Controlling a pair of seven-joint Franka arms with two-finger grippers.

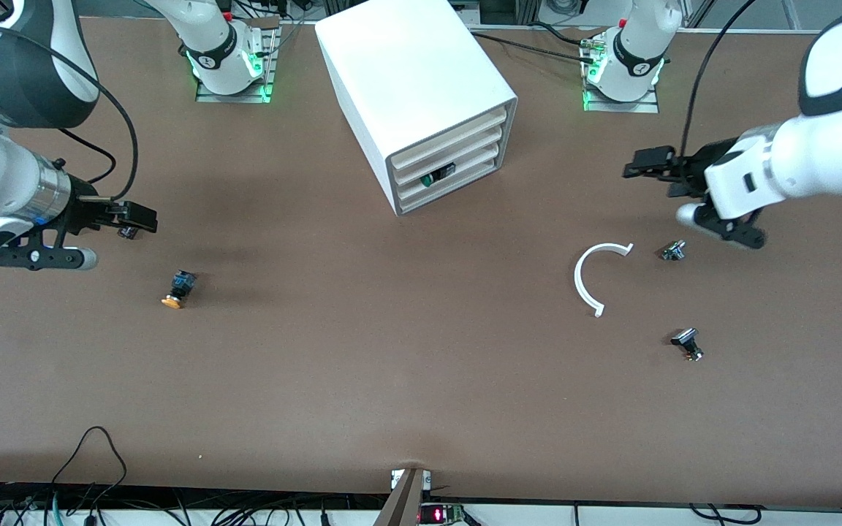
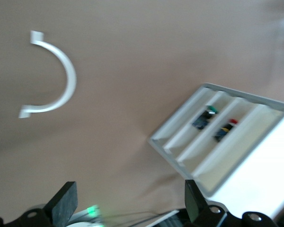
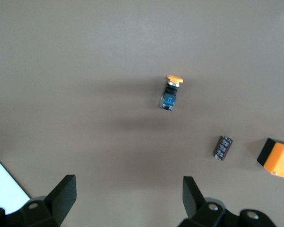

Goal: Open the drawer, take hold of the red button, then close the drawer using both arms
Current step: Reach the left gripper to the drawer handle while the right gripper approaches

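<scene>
The white cabinet (image 1: 414, 80) stands at the middle of the table near the robots' bases. Its drawers (image 1: 457, 150) all sit inside it, none pulled out. In the left wrist view the cabinet's front (image 2: 213, 156) shows several slots: the red-capped button (image 2: 226, 128) lies in one, a green-capped button (image 2: 206, 116) in the slot beside it. In the front view only the green-capped one (image 1: 435, 176) shows. My left gripper (image 1: 642, 166) hangs open and empty over the table toward the left arm's end. My right gripper (image 1: 134, 221) hangs open and empty toward the right arm's end.
An orange-capped button (image 1: 177, 289) lies near the right gripper, with a dark capacitor (image 3: 223, 147) and an orange box (image 3: 277, 158) nearby. A white curved strip (image 1: 590, 281), a small metal part (image 1: 673, 250) and a black-capped part (image 1: 687, 343) lie under and near the left gripper.
</scene>
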